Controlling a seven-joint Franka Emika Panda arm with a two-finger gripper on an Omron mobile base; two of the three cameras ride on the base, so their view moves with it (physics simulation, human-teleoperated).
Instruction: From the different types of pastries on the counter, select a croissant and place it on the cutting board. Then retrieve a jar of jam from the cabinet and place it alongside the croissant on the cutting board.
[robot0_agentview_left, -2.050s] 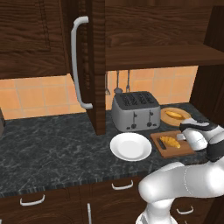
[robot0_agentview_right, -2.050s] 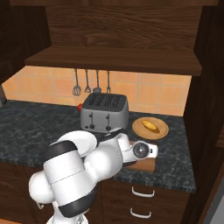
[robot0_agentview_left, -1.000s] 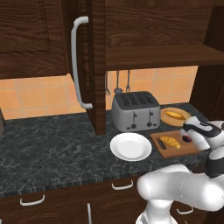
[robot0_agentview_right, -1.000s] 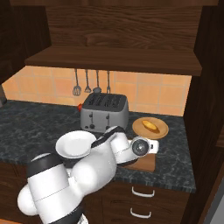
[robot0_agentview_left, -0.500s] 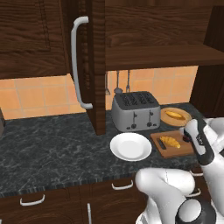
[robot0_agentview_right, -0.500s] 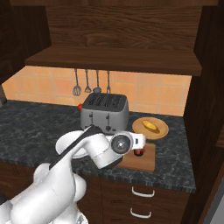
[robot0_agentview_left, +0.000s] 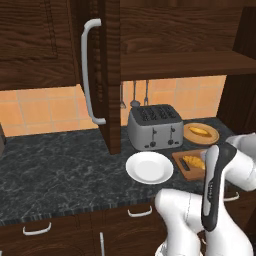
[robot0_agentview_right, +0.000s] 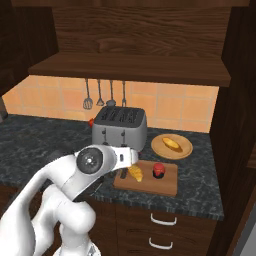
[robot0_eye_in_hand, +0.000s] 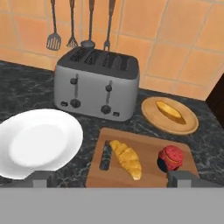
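The croissant (robot0_eye_in_hand: 127, 158) lies on the reddish-brown cutting board (robot0_eye_in_hand: 144, 142), just right of its dark slot handle. To the croissant's right the red-lidded jar of jam (robot0_eye_in_hand: 170, 157) stands upright on the same board, a small gap apart. My gripper (robot0_eye_in_hand: 111, 181) hovers above the board's near edge, open and holding nothing, with its fingertips (robot0_eye_in_hand: 41, 176) wide apart. The right base view shows the croissant (robot0_agentview_right: 135, 173), the jar (robot0_agentview_right: 158, 170) and the board (robot0_agentview_right: 150, 186) just beyond my hand. In the left base view my arm covers part of the board (robot0_agentview_left: 181, 159) beside the croissant (robot0_agentview_left: 194, 161).
A smooth bun rests on a round tan plate (robot0_eye_in_hand: 151, 114) behind the board. A grey toaster (robot0_eye_in_hand: 97, 87) stands at the back, with a white plate (robot0_eye_in_hand: 39, 140) left of the board. The cabinet door (robot0_agentview_left: 109, 75) with its grey handle (robot0_agentview_left: 86, 70) hangs open over the black counter (robot0_agentview_left: 60, 165).
My hand has drawn back from the cutting board toward the robot, and the arm has swung round. The jar now stands free on the board beside the croissant.
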